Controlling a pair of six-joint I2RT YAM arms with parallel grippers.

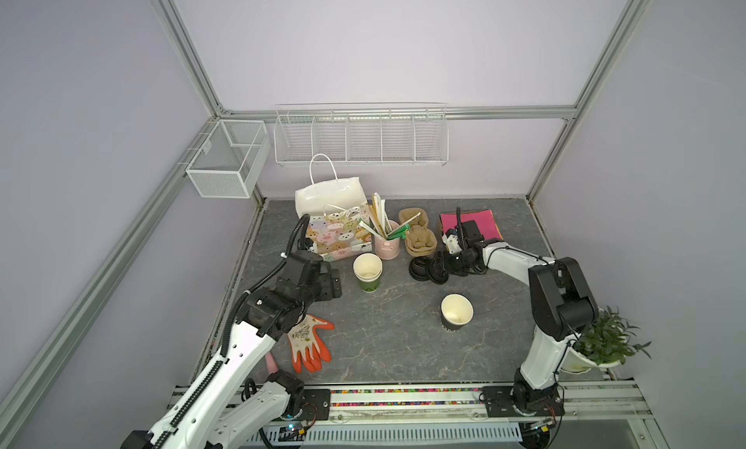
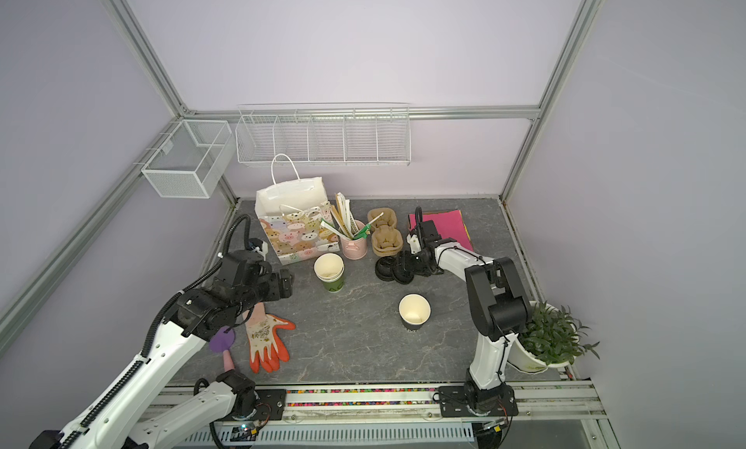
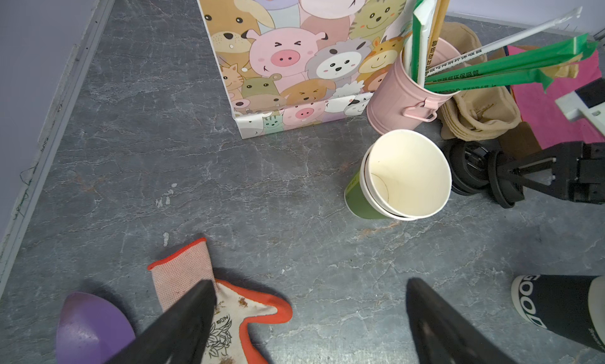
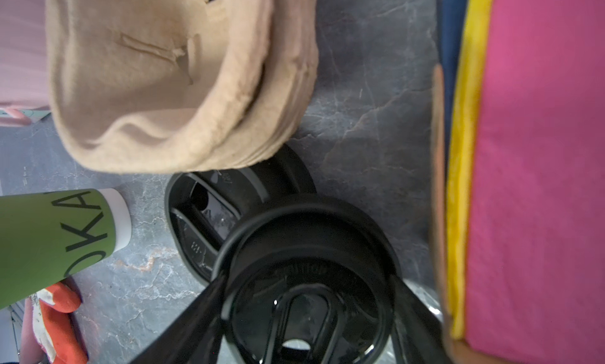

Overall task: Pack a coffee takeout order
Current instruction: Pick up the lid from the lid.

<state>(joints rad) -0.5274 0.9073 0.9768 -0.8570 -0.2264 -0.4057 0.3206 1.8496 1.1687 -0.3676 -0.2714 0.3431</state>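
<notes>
While a black lid (image 4: 311, 225) is between the two fingers of the right hand (image 4: 307, 275), which is still open and only closing around the lid, the lid is seen tilted up on edge in the left wrist view; whether its lower edge is touching the desk (image 1: 387, 346) cannot be told. A second black lid (image 4: 203, 215) is laid flat just beside it and is partly hidden behind it. Just beyond the lids the stacked brown pulp cup carrier (image 1: 422, 241) is set on the desk, and to its right the pink paper sheet (image 1: 488, 223) is laid on top of a pile of coloured sheets. The left hand (image 3: 309, 285) is held wide open with nothing between its fingers, above an orange-and-white glove (image 3: 258, 310) that is spread flat on the desk. Ahead of it a stack of paper cups (image 3: 402, 175), the outer one green, is stood mouth up. Behind the cups the white paper gift bag (image 1: 339, 233) with its cartoon-animal print is stood upright at the back of the desk, mouth open, one cord handle raised. A pink bucket (image 1: 386, 245) of wrapped sticks is placed just beside it, between bag and carrier. A black paper cup (image 1: 456, 311) is stood alone nearer the front, well apart from the bag.
</notes>
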